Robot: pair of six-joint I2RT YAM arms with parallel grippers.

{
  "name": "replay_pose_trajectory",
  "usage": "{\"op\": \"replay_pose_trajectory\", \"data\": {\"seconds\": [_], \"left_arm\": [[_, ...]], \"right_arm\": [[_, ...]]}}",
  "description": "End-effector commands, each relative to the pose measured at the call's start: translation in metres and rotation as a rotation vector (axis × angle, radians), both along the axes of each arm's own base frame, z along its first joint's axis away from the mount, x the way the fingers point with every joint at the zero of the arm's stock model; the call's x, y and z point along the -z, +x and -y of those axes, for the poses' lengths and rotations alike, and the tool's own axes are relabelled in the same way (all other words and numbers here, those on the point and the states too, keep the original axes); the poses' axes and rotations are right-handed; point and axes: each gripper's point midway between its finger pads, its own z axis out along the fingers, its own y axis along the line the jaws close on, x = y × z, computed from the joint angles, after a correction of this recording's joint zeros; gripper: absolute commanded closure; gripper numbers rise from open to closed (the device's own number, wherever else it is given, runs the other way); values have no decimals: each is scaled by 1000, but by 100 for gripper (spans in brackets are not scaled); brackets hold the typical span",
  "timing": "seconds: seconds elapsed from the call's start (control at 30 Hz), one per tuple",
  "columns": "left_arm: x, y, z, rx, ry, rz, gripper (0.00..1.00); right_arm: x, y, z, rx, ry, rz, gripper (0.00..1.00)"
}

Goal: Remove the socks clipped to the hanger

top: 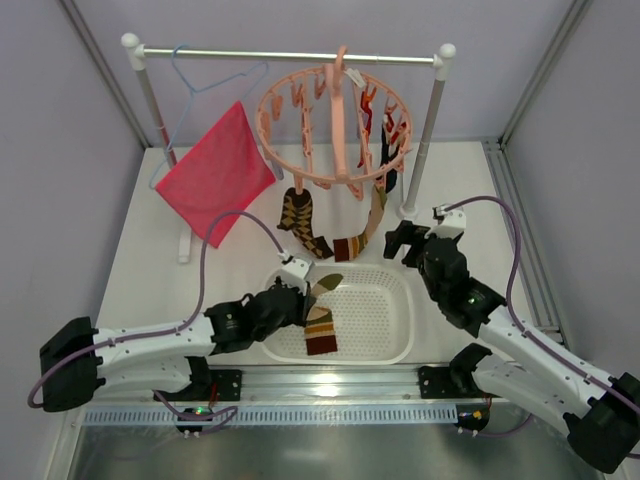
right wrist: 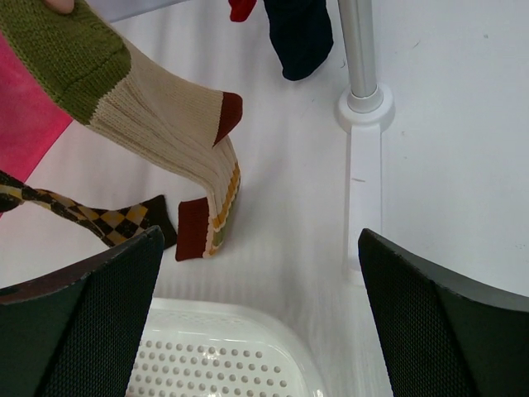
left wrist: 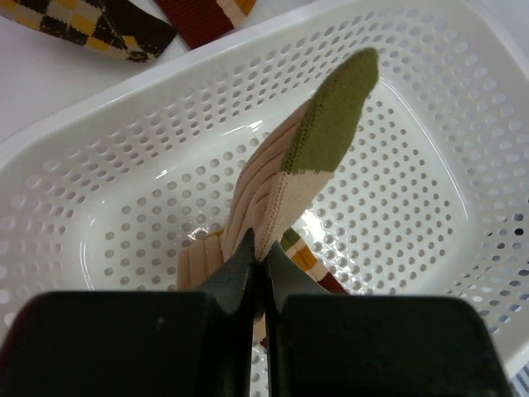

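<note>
**A:** Eyes on the hanger [top: 335, 125]: a salmon ring hooked on the rail [top: 290, 55], at twelve o'clock in the overhead view. What's clipped to it?

**B:** An argyle sock [top: 300, 222] dangles from the ring's seven o'clock. A striped sock [right wrist: 173, 132] hangs from five o'clock, dark-red cuff lowest. Round at three o'clock there's a red sock [right wrist: 241, 8] and a navy sock [right wrist: 299, 33], close beside the post [right wrist: 359, 50].

**A:** And one's off the clips!

**B:** Yes, a green-toed sock [left wrist: 331, 116] with tan ribbing. The left gripper [left wrist: 264, 252] has it pinched, jaws pressed together on the fabric with no gap showing. The toe sticks up over the white basket [top: 395, 300].

**A:** Where's that basket?

**B:** At six o'clock from the hanger, between the two arms. The left gripper reaches in from the basket's nine o'clock side. Striped fabric with a dark-red band lies on the basket floor under the pinch. That's the same sock's leg.

**A:** And the right side?

**B:** The right gripper [right wrist: 260, 240] has its fingers spread wide with nothing between them. It sits at the basket's one o'clock, facing the hanging striped sock and clear of it.

**A:** Anything further out?

**B:** A pink-red cloth [top: 215, 170] hangs on a light-blue wire hanger [top: 200, 80] at nine o'clock from the ring, on the same rail. Everything stands on the white table [top: 150, 250].
</note>
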Motion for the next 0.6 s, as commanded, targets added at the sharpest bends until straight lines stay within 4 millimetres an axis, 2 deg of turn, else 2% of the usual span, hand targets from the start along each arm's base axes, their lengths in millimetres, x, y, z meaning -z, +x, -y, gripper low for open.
{"op": "replay_pose_trajectory", "data": {"seconds": [0.0,0.07,0.1,0.13,0.43,0.53,0.57], "left_arm": [[-16,-3,8,10,-100,3,100],[-14,-3,4,0,-98,-1,60],[-13,-4,1,-6,-99,0,40],[-13,-4,-1,-13,-100,-1,1],[-25,10,-46,-175,-83,90,0],[-30,21,-58,-229,-100,105,0],[-32,29,-64,-264,-111,107,0]], "right_arm": [[-5,5,0,12,22,25,0],[1,7,-1,12,10,8,0],[-3,10,-3,13,21,25,0],[-2,11,-4,11,20,22,0],[2,15,-5,9,11,13,0],[5,15,-5,3,10,8,0],[5,15,-5,3,11,7,0]]}}
